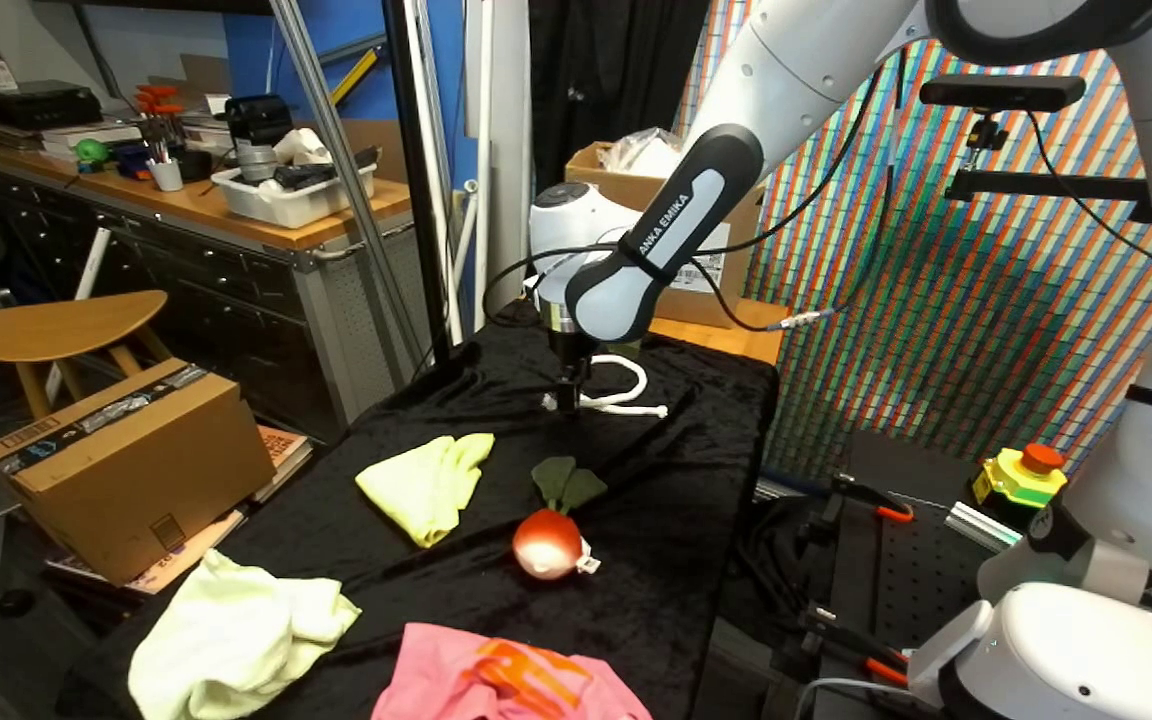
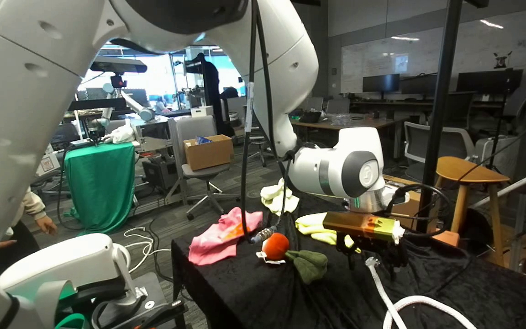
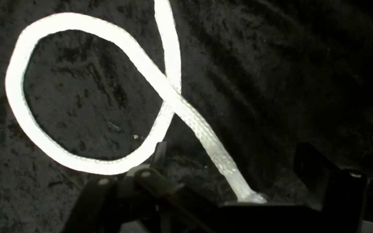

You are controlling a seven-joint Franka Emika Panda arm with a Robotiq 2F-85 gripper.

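In an exterior view, a cardboard box [image 1: 151, 490] stood at left, near the black-draped table [image 1: 671, 550]. On that table a pale crumpled cloth [image 1: 241, 630] lay leftmost, followed by a yellow cloth [image 1: 423, 485] farther back and a pink cloth [image 1: 511, 680] with orange marks at the near edge. Beyond the pink one rested a red-and-white plush vegetable [image 1: 546, 545] with dark green leaves [image 1: 566, 485]. Toward the far end, a white rope [image 1: 631, 410] lay on the table under the gripper [image 3: 231, 157], and a red-topped button [image 1: 1042, 458] stood far right. In the wrist view, the rope's loop curled at left and crossed itself near the middle. Below, the gripper's jaws stood spread wide; one finger [image 3: 160, 157] overlapped the loop's lower edge, contact unclear, while the rope's end ran into the gap between the fingers.
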